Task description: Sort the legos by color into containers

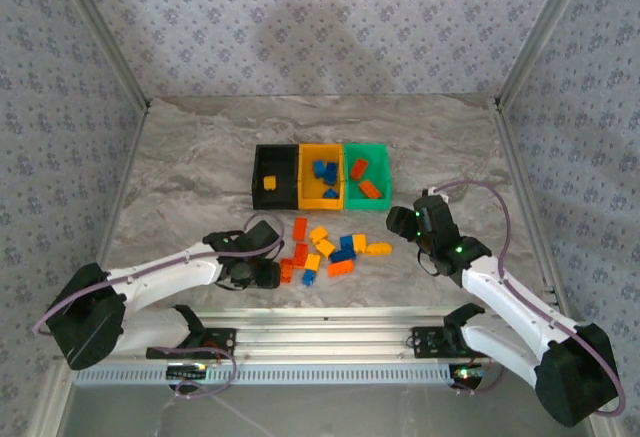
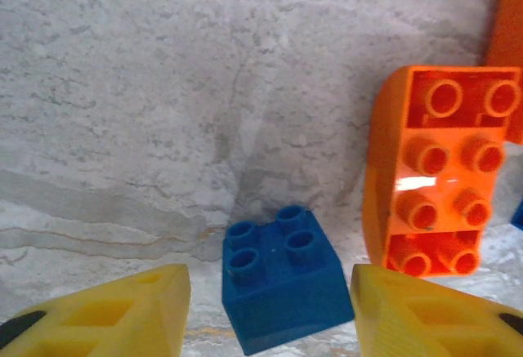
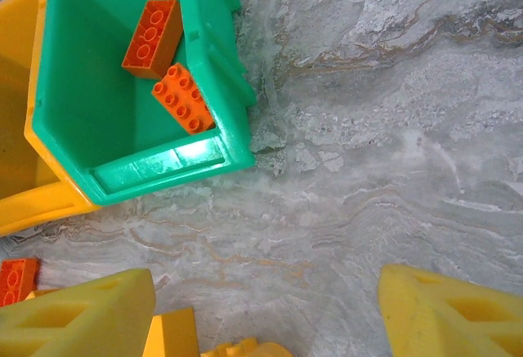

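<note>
A small blue lego (image 2: 282, 287) lies on the marble between the yellow fingers of my left gripper (image 2: 270, 312), which is open around it with a gap on the left side. A red-orange lego (image 2: 437, 185) lies just to its right. In the top view my left gripper (image 1: 283, 274) is at the left edge of the loose pile of legos (image 1: 325, 252). My right gripper (image 3: 265, 308) hangs open over bare table in front of the green container (image 3: 221, 128), which holds two red-orange legos (image 3: 153, 37). A yellow lego (image 3: 172, 336) lies by its left finger.
The black container (image 1: 258, 172), yellow-orange container (image 1: 321, 147) and green container (image 1: 366, 146) stand in a row behind the pile. The black one holds a yellow lego (image 1: 269, 183), the middle one blue legos (image 1: 325, 171). My right gripper (image 1: 408, 225) is right of the pile.
</note>
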`<action>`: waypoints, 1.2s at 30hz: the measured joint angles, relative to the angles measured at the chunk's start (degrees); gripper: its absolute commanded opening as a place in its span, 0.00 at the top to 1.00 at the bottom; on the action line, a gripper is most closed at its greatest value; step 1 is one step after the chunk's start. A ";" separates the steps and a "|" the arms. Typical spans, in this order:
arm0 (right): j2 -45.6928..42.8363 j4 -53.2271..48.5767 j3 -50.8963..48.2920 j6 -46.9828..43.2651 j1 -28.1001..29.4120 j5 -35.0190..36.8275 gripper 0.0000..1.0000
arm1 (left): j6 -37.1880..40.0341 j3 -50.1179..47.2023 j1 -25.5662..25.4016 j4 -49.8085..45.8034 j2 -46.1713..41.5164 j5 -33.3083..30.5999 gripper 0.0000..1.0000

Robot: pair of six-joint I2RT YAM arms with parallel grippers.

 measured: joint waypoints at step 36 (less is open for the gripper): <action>-0.24 0.37 -0.74 0.09 -0.92 -0.46 0.26 | 3.63 10.80 0.39 0.81 3.65 -6.47 0.70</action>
